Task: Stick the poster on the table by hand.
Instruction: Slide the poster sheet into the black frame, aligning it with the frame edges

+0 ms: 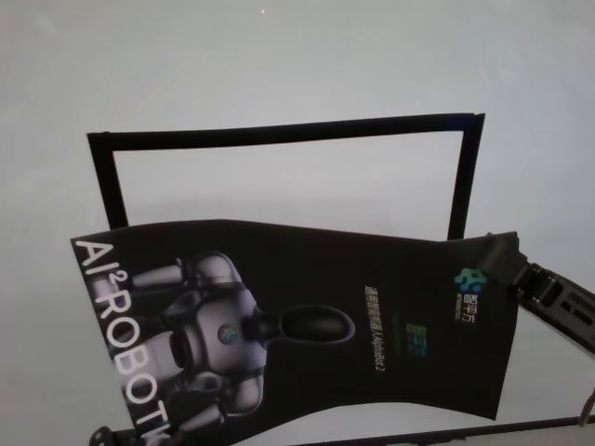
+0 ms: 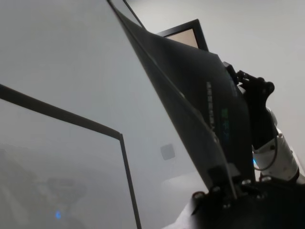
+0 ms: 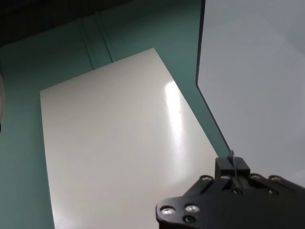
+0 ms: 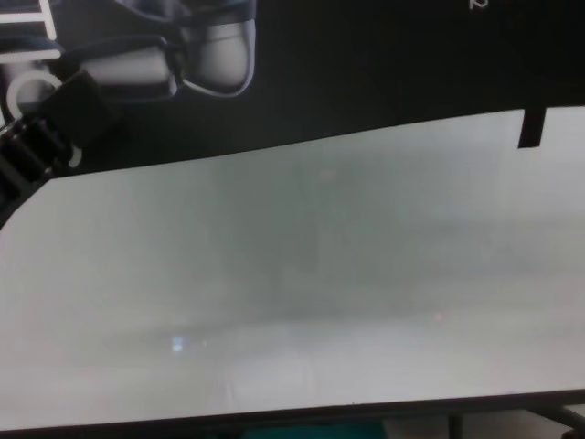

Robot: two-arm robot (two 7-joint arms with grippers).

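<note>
1. A large glossy black poster (image 1: 307, 316) is held up above a pale grey tabletop (image 1: 279, 65), gripped at two opposite edges and sagging slightly between them.
2. The poster shows a grey-white robot with rounded limbs. White capitals along its left edge read "AI² ROBOT", with further letters cut off. Small lettering near the middle includes "AlphaBot 2". A blue-green logo sits near the right edge beside writing too small to read.
3. The right gripper (image 1: 507, 260), black and ribbed, has its jaws clamped on the poster's right edge. In its own wrist view the sheet's thin edge sits pinched in the jaws.
4. The left gripper (image 4: 78, 105) has its jaws closed on the poster's lower left corner, over the white lettering.
5. A rectangular outline of black tape (image 1: 279, 135) lies on the tabletop behind the poster; the sheet covers its near part.
6. A short end of the tape outline shows past the poster's lower edge.
</note>
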